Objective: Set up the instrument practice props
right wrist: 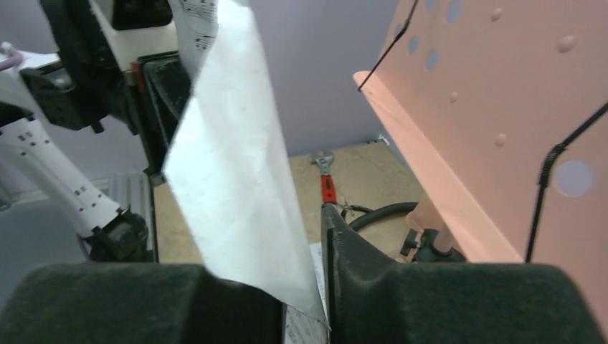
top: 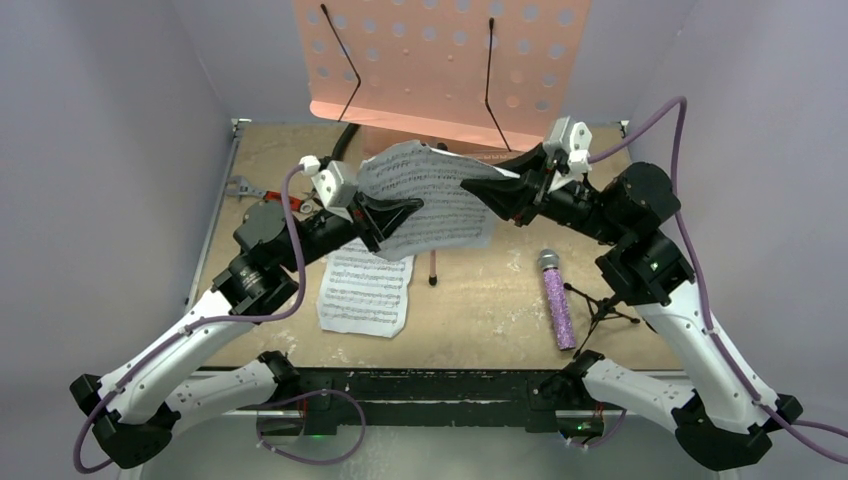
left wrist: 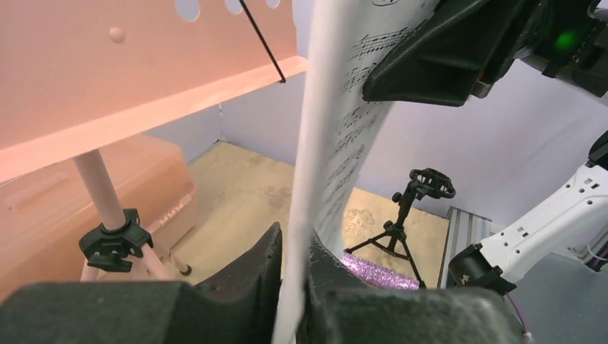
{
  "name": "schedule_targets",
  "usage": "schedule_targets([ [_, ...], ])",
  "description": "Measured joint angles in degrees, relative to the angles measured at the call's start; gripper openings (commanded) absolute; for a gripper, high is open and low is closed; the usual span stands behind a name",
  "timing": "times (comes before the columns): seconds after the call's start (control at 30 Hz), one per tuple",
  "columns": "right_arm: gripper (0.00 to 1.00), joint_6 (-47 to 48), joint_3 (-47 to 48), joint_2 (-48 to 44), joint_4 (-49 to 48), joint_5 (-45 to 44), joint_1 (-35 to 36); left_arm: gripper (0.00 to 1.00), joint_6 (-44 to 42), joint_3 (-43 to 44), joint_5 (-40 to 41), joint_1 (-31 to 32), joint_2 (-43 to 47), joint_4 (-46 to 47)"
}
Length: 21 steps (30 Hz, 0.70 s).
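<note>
plywood table (top: 480, 290) below: flimsy, light sheet-music page (top: 430, 195) wants opposite-edge holds; left gripper (top: 405, 212) clamps one edge, right gripper (top: 480, 188) straddles the other, grip unclear.

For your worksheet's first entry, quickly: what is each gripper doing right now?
Left gripper: closed on the white paper sheet-music page.
Right gripper: slightly open around that same page's other edge.

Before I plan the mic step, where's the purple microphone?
Top view: the purple microphone lies flat on the table, right side, just left of the black mic stand.
</note>
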<state>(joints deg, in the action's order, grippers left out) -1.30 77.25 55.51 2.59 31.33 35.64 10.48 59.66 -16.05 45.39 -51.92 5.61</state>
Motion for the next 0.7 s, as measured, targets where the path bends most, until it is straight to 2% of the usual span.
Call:
schedule_targets([
  [0.13, 0.50, -1.7, 2.0, 0.7, -1.1, -4.1, 0.0, 0.00, 0.2, 2.1, 0.1, 0.0, -0.7, 0.2],
  [0.23, 0.56, -3.3, 4.4, 1.4, -2.3, -7.5, 0.0, 0.00, 0.7, 3.9, 0.9, 0.0, -1.2, 0.4],
  [0.43, 0.55, -6.5, 12.6, 3.8, -3.4, -13.2, 0.0, 0.00, 1.0, 9.6, 2.9, 0.0, -3.1, 0.7],
  [0.7, 0.45, -10.0, 20.0, 7.1, -1.9, -22.1, 0.0, 0.00, 1.2, 19.3, 8.3, 0.0, -6.5, -1.0],
])
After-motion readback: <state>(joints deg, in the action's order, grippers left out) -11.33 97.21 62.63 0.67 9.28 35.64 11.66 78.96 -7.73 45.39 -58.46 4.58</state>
